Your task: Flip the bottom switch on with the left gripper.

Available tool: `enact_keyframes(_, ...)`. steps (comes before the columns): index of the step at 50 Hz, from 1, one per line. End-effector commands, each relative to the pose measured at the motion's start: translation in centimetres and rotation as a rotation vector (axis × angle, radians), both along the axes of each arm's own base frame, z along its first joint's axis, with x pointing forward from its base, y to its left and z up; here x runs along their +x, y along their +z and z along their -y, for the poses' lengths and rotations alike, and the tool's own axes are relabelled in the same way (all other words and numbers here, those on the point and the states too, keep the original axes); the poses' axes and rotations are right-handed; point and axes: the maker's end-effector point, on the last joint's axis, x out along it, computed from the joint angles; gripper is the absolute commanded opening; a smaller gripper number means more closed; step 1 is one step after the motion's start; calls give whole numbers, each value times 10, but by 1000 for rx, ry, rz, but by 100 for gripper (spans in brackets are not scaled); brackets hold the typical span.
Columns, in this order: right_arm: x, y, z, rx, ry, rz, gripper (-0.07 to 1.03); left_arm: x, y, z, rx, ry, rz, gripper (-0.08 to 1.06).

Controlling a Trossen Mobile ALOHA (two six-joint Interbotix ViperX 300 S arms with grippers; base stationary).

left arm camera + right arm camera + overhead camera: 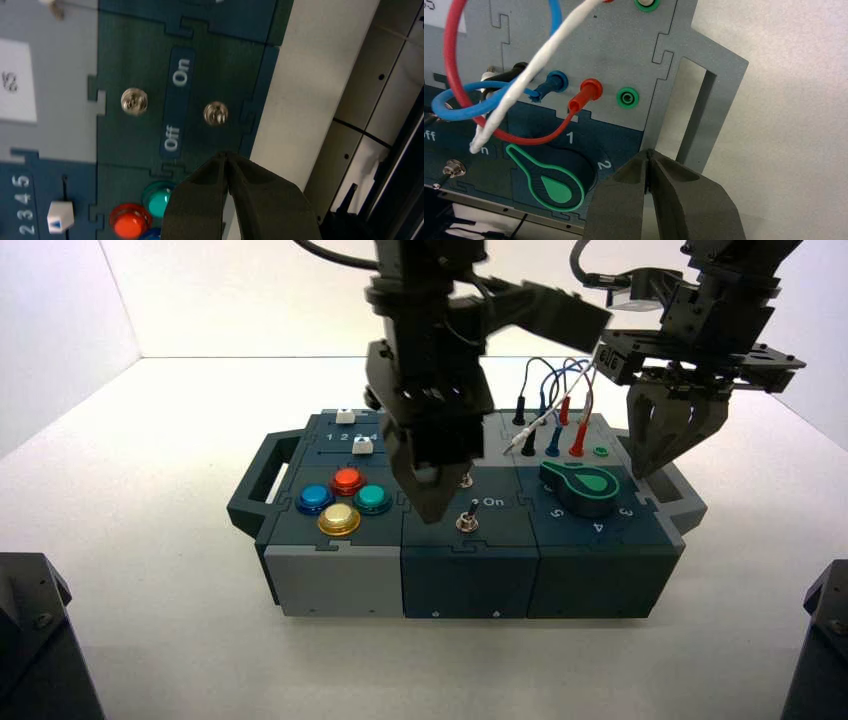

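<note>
Surface: white matte tabletop with white walls behind; the box (340, 580) stood mid-table, square to the arms.

Bottom switch (466, 521): sat on the dark teal middle panel, near edge of the box, just right of the button cluster. Silver hex-nut base, thin dark lever. In the left wrist view it showed as the toggle (216, 113) closer to the box edge, beside the "On"/"Off" strip (176, 106); lever position could not be read end-on.

Handling (judgement): small, stiff, spring-detented metal part, fixed to the panel. Not something to grasp; a sideways nudge on the lever tip toward "On" should do. Smooth and thin, so a fingertip could slide off it.

Left gripper (432, 502): hung just above the middle panel, tip just left of and about level with the bottom switch, not touching it. Fingers (200, 200) were pressed together to a single point, holding nothing. Black, matte, tapering.

Top switch (466, 480): twin toggle farther back on the same panel, brighter lever, partly behind the left gripper.

Buttons (343, 499): glossy domed caps, red, blue, teal and yellow, left of the switches.

Knob (582, 486): dark teardrop with green outline, right panel, numbered dial.

Wires (556, 400): red, blue and white leads in jacks at the far right.

Right gripper (668, 440): idle above the box's right end, fingers (624, 200) closed, empty.
</note>
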Motion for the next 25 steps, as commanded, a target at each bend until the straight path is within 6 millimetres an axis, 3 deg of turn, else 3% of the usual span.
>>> enact_keyframes(1, 10, 9, -4, 18, -1, 38, -2, 4, 18, 1, -54, 12, 28, -3)
enact_keyframes(25, 9, 6, -4, 16, -1, 29, -2, 1, 27, -5, -75, 32, 37, -3)
